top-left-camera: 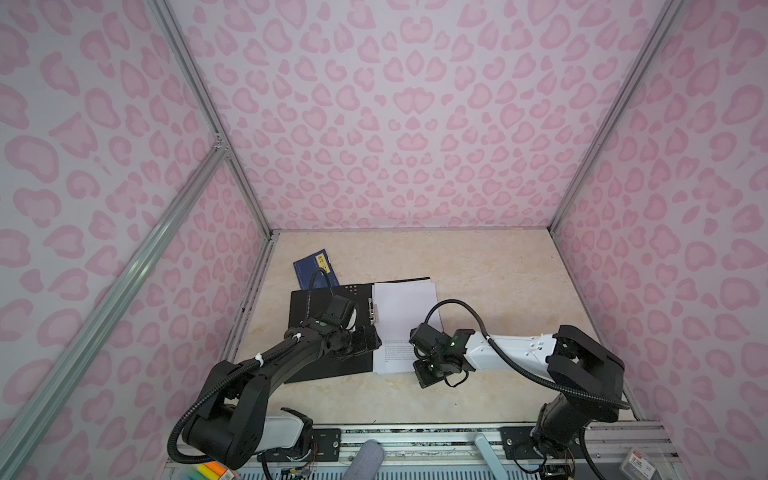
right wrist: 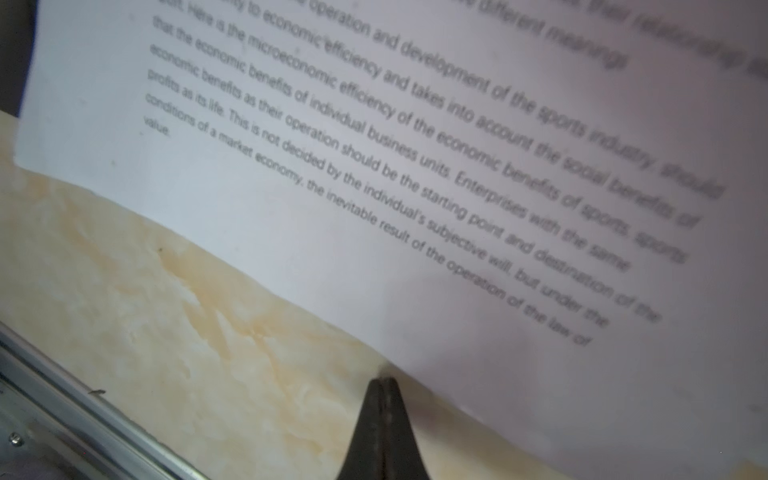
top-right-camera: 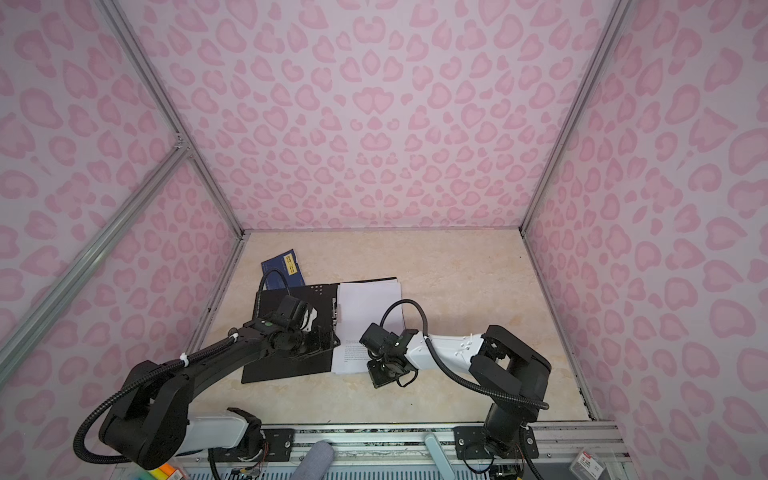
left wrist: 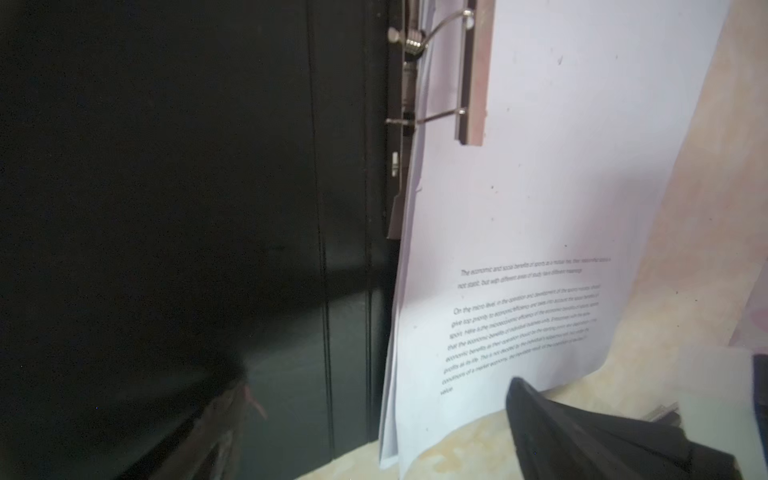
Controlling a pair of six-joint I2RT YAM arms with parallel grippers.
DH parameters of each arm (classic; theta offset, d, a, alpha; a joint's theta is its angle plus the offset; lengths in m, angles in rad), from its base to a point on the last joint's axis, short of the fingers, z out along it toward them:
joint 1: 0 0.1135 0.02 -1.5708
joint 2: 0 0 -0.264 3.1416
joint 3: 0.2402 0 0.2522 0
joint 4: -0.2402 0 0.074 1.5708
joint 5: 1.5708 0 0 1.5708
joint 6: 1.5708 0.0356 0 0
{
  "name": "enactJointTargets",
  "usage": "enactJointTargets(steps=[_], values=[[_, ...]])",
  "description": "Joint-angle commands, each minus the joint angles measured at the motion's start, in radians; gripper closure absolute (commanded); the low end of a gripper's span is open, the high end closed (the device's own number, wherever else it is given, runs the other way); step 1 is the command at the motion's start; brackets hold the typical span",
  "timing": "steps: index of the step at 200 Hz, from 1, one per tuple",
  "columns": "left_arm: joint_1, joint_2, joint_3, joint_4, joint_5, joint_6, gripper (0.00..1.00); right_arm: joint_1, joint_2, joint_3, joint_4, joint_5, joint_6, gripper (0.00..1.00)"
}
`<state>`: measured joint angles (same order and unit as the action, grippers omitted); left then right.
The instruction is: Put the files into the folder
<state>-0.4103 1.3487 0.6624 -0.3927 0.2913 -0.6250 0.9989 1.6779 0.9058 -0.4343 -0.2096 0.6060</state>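
The folder [top-left-camera: 328, 370] [top-right-camera: 286, 372] lies open on the table, black inside up. The files [top-left-camera: 405, 303] [top-right-camera: 370, 303], white sheets with black text, rest on its right half under the metal clip [left wrist: 473, 75]. My left gripper [top-left-camera: 370, 338] [left wrist: 378, 382] hovers open low over the folder [left wrist: 208, 208] near its spine, one finger on each side of the files' [left wrist: 540, 187] left edge. My right gripper [top-left-camera: 420, 374] [right wrist: 384, 380] is shut, its tips on the table right at the near edge of the top sheet [right wrist: 374, 166]. No paper shows between its tips.
A small dark-blue booklet [top-left-camera: 313, 268] with a yellow label lies behind the folder, partly under its far left corner. Pink patterned walls close in three sides. An aluminium rail [top-left-camera: 415, 432] runs along the front edge, with small boxes [top-left-camera: 638, 463] on the ledge.
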Motion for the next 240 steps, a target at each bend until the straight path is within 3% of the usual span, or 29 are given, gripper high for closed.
enactJointTargets(steps=[1,55,150,186,209,240], values=[[0.006,0.01,-0.005,0.011,0.003,0.015,0.02,-0.005,0.021,0.001,-0.018,0.047,-0.015,0.99],[0.013,0.013,-0.011,0.014,0.008,0.018,0.02,-0.027,0.02,0.01,-0.045,0.115,-0.008,1.0],[0.017,0.021,-0.013,0.013,0.009,0.021,0.02,-0.046,0.04,0.033,-0.043,0.131,-0.023,1.0],[0.017,0.017,-0.006,0.014,0.018,0.022,0.02,-0.049,0.021,0.03,-0.026,0.082,-0.036,0.99],[0.019,-0.012,0.011,0.014,0.051,0.01,0.02,-0.054,-0.036,0.005,0.008,0.009,-0.044,0.81],[0.048,-0.064,0.077,-0.004,0.092,-0.013,0.02,-0.159,-0.11,-0.005,0.032,-0.097,-0.066,0.48]])
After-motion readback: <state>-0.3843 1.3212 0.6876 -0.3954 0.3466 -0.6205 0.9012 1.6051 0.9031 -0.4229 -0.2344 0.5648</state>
